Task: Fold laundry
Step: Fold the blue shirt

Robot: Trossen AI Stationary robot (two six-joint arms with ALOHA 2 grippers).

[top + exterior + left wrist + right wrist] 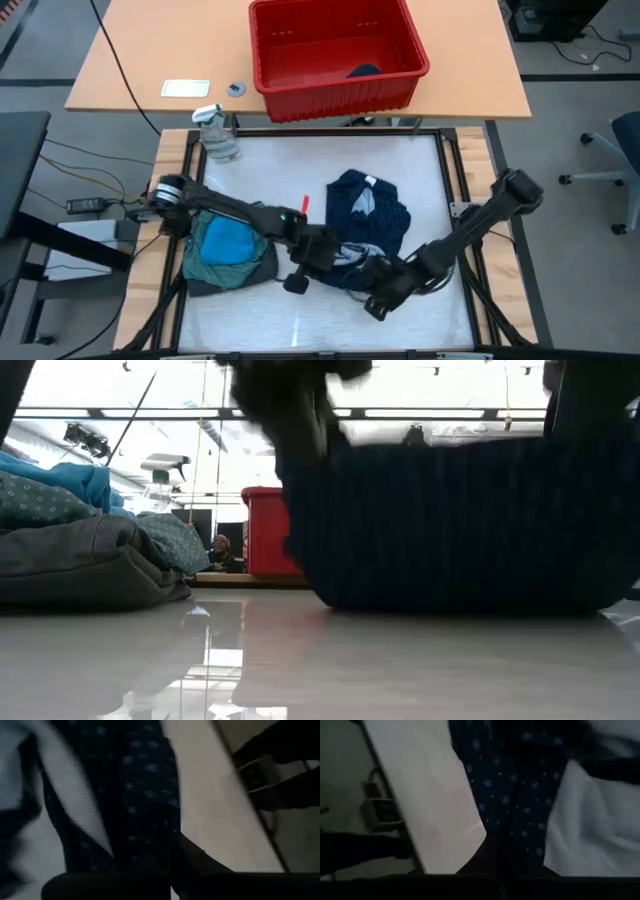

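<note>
The high view looks straight down on the whole white counter (330, 160) and both arms, with the red bin (335, 50) on the far desk. The low view sits at counter level, facing across toward that red bin (262, 530), very near the navy dotted piece (460, 525), which fills its right half. Each wrist view looks from close range at the same navy dotted piece (145, 790) (515, 785) and the counter edge, also seen from above (365, 215).
</note>
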